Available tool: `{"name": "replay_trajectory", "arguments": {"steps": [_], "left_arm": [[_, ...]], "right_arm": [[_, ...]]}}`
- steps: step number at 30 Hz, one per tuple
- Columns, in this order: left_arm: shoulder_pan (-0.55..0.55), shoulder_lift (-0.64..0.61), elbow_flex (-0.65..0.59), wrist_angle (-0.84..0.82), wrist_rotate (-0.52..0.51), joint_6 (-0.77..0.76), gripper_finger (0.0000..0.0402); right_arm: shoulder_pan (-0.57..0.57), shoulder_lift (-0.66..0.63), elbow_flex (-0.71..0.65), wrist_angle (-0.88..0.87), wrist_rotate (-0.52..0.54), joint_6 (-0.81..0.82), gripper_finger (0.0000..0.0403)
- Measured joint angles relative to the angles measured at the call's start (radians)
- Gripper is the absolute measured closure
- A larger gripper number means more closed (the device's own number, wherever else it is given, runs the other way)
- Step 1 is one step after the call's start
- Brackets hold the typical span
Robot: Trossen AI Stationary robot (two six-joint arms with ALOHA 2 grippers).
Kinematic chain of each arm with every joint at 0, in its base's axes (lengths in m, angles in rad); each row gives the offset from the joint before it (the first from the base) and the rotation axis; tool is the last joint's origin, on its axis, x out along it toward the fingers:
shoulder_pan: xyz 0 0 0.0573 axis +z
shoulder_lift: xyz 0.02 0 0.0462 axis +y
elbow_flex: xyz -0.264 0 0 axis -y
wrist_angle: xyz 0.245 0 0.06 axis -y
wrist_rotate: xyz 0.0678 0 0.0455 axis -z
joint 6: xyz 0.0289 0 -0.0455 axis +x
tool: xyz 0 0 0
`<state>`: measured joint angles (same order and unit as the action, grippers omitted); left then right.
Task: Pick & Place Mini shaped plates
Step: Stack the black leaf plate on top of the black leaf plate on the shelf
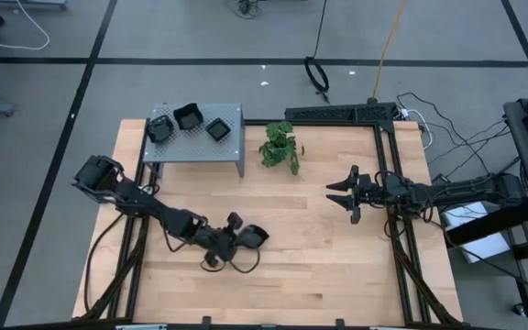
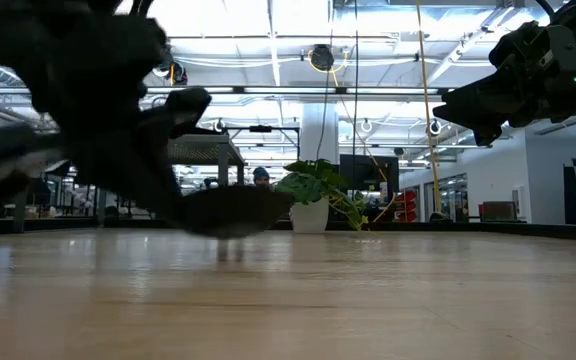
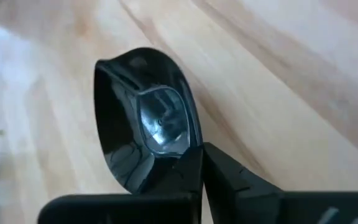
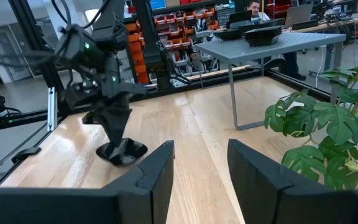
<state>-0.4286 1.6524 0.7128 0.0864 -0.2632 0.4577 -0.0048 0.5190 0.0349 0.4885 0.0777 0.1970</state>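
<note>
- Mini plate (image 1: 255,236) hangs just over the table's (image 1: 337,275) near-middle; three more are up on the grey shelf (image 1: 195,147).
- Left gripper (image 1: 238,237) has pinched its rim shut.
- I'd lift straight and slow; a rim grip could slip.
- Right gripper (image 1: 342,194) hovers open, well apart.

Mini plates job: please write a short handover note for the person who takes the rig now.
Left gripper: shut on the rim of one black mini plate, low at the front-middle of the table.
Right gripper: open, empty, waiting above the table's right side.
Done: three mini plates lie on the grey perforated shelf at the back left.
Left: carry the gripped plate to the shelf. The green plant stands beside the shelf; keep clear.
</note>
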Motion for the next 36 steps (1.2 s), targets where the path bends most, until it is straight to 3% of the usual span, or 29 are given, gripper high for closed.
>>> {"name": "replay_trajectory", "arguments": {"steps": [4, 7, 13, 17, 22, 30, 36], "left_arm": [[0.006, -0.043, 0.008, 0.062, -0.008, -0.085, 0.0397], [0.015, -0.089, 0.017, 0.054, -0.07, -0.121, 0.0393], [0.053, -0.207, 0.037, 0.003, -0.263, -0.21, 0.0397], [0.102, -0.319, 0.06, -0.095, -0.466, -0.3, 0.039], [0.193, -0.466, 0.082, -0.156, -0.676, -0.161, 0.0397], [0.412, -0.681, 0.085, -0.309, -1.014, -0.063, 0.0377], [0.621, -0.753, 0.085, -0.398, -1.042, -0.058, 0.0376]], "right_arm": [[0.0, 0.0, 0.0, 0.0, 0.0, 0.0, 0.0261], [0.0, 0.0, 0.0, 0.0, 0.0, 0.0, 0.0261], [0.0, 0.0, 0.0, 0.0, 0.0, 0.0, 0.0261], [0.0, 0.0, 0.0, 0.0, 0.0, 0.0, 0.0261], [0.0, 0.0, 0.0, 0.0, 0.0, 0.0, 0.0261], [0.0, 0.0, 0.0, 0.0, 0.0, 0.0, 0.0261], [0.0, 0.0, 0.0, 0.0, 0.0, 0.0, 0.0261]]}}
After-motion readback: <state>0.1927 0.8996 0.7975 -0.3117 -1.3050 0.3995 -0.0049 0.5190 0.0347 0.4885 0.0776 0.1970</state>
